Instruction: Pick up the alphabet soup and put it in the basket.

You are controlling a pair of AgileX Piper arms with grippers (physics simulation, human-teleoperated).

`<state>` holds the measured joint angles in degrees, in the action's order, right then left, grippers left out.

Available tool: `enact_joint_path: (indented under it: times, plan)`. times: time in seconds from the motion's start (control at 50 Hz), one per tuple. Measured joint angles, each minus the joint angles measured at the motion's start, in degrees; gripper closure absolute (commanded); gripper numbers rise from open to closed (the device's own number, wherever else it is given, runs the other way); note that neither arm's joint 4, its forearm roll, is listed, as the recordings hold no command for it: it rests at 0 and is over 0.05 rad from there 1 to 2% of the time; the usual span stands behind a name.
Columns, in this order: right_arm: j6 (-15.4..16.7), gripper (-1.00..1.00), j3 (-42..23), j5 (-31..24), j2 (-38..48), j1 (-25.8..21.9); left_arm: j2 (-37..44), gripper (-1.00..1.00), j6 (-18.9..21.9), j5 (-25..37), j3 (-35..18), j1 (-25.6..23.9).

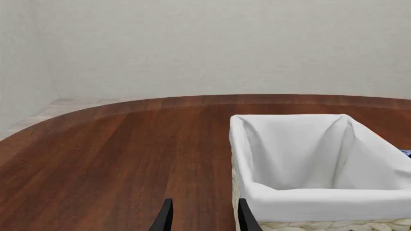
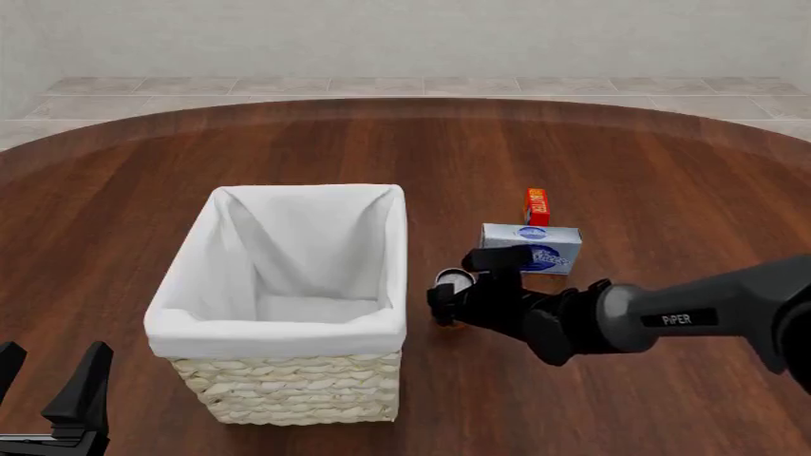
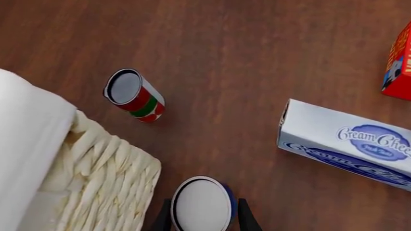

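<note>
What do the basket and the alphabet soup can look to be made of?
Basket: pale woven wicker, judging by its braided strands, lined with matte white cloth folded over the rim. Alphabet soup: seemingly a metal tin, with a smooth pale flat top and blue label.

A round dark wooden table [image 2: 659,180] stands on a beige tiled floor [image 2: 380,87] before plain pale walls [image 2: 380,33].
</note>
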<state>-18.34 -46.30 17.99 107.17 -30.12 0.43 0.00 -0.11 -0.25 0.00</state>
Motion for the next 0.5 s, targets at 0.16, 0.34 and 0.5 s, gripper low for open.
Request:
enact_joint_path:
  times: [0.16, 0.34, 0.5]
  plan:
    - [-0.19, -1.00, -0.22, 0.10, 0.33, 0.06, 0.00, -1.00, 0.00, 0.00, 0.00, 0.00]
    - [-0.32, -1.00, -0.34, 0.26, 0.74, 0.11, 0.00, -1.00, 0.00, 0.00, 0.00, 0.00]
    - [-0.05, 1.00, -0.34, 0.45, 0.82, 0.05, 0.00, -1.00, 0.00, 0.00, 0.00, 0.00]
